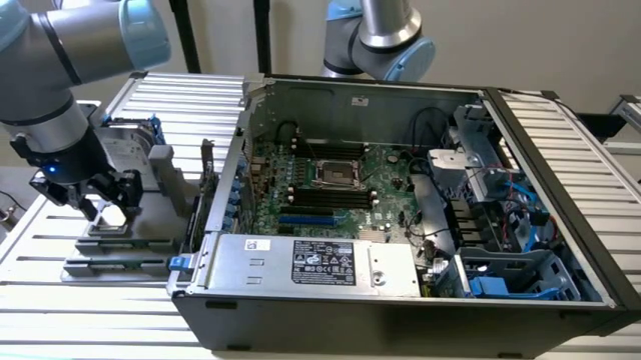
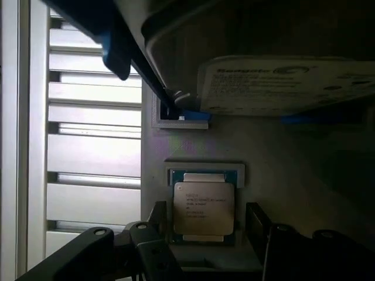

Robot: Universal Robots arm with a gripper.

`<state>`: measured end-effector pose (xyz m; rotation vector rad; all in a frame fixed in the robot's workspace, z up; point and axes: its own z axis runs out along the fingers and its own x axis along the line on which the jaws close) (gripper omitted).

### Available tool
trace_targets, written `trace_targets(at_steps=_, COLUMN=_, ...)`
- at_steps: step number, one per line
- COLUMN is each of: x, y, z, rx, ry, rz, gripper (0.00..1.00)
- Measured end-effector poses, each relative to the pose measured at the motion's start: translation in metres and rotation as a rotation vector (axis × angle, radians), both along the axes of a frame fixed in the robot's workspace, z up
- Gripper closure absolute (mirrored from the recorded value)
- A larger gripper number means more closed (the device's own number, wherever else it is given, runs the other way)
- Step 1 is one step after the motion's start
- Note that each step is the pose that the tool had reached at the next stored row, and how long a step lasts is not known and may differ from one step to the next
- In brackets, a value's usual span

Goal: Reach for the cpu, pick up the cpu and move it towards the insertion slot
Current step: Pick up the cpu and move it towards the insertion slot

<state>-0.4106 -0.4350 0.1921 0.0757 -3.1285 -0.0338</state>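
**Entry: chip pickup station, as I see it from the remote desk**

1. Gripper [image 1: 107, 201]: hangs low over the grey holder [image 1: 118, 253] at the bench's [image 1: 60, 319] edge on the exterior view's left. In the wrist view the gripper [image 2: 206, 215] is spread wide, with one dark finger on each side of the chip. Nothing is held, and I see no contact yet.
2. Cpu [image 2: 203, 208]: lies flat with its metal top up, seated in a shallow framed pocket of the holder [image 2: 293, 152]. In the exterior view the cpu [image 1: 110, 218] sits right under the fingers.
3. Hard drive [image 2: 281, 85]: sits on the same holder, near the chip pocket but apart from it, in a blue-tabbed caddy.
4. Insertion slot [image 1: 335, 173]: the open socket on the board inside the computer case [image 1: 401, 322], well apart from the holder and beyond the case's side wall.

**Risks, my judgement**
- The chip sits low in its frame. Fingers closing too high could skim its thin edges and slip off.
- Fingers coming down too far could jam on the pocket rim.
- An off-centre squeeze could tilt the chip or wedge it against the frame.
- A weak hold could drop the chip over the case wall or onto the board.
- The drive is near enough for the wrist to clip it.
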Motion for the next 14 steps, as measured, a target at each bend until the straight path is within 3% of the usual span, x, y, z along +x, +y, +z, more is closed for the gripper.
trace_targets(at_steps=14, x=0.0000, y=0.0033, z=-0.0047, rx=0.0001, ry=0.0035, rz=0.000, gripper=0.35)
